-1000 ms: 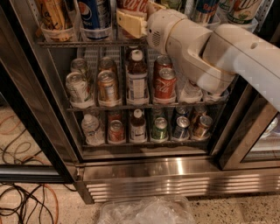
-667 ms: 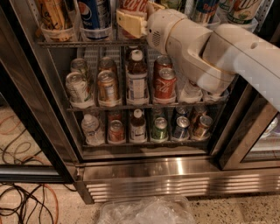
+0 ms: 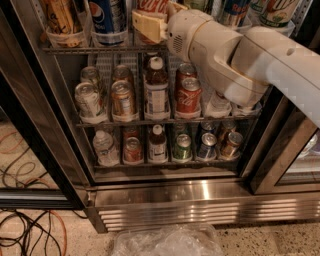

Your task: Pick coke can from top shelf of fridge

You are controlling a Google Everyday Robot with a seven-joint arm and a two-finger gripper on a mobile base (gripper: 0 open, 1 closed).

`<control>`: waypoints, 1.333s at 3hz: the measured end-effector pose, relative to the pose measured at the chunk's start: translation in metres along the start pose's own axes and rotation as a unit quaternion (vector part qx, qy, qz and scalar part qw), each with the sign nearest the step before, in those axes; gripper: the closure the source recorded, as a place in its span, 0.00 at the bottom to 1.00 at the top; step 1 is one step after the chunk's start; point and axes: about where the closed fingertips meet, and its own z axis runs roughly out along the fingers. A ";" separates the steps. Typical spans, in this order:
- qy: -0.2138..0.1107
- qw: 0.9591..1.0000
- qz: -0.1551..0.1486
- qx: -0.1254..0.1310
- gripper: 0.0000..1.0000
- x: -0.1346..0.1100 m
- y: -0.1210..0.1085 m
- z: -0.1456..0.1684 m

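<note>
Stainless-steel fridge (image 3: pixel 200 192), glass-doored, with three grey wire-rack worktops in view.

The cream-coloured pincer (image 3: pixel 150 25) on a white arm (image 3: pixel 260 60) is at the front edge of the top worktop (image 3: pixel 100 50), near its middle, reaching in from the right. A red aluminium coke can with white script (image 3: pixel 151 6) stands upright there, cut off by the top of the frame. The pincer is touching it or just beside it. Open or closed on it: cannot tell.

Why so placed:
- Drinks stand upright in lanes running front to back, so each lane offers one at the front edge.
- Clear plastic holders (image 3: pixel 62 39) line that edge. My judgement is that they stop cans tipping out.
- The arm comes in roughly level, which probably suits a side grasp on an upright can with close neighbours.

Count, top worktop: six seen.
- yellow-orange printed can (image 3: pixel 60 17), left end
- blue Pepsi can (image 3: pixel 107 15)
- coke can
- can mostly hidden behind the arm
- blue can and pale can (image 3: pixel 275 10) right of the arm

Middle worktop (image 3: pixel 135 121), front edge: six.
- silver can (image 3: pixel 89 100)
- copper-brown can (image 3: pixel 122 99)
- white-capped bottle (image 3: pixel 156 92)
- red can (image 3: pixel 189 96)
- clear bottle (image 3: pixel 217 104), half behind the arm
- another item, mostly behind the arm

A second item stands behind each of the first four.

Lowest worktop (image 3: pixel 220 161), front edge: six.
- clear bottle (image 3: pixel 105 147)
- small red can (image 3: pixel 132 149)
- brown bottle (image 3: pixel 157 145)
- green can (image 3: pixel 182 147)
- blue can (image 3: pixel 206 145)
- copper can (image 3: pixel 231 144)
</note>
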 end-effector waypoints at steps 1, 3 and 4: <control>-0.010 1.000 -0.012 -0.001 1.00 -0.008 0.000 -0.001; -0.035 0.999 -0.040 -0.005 1.00 -0.032 0.004 -0.002; -0.038 0.998 -0.047 -0.008 1.00 -0.035 0.008 -0.004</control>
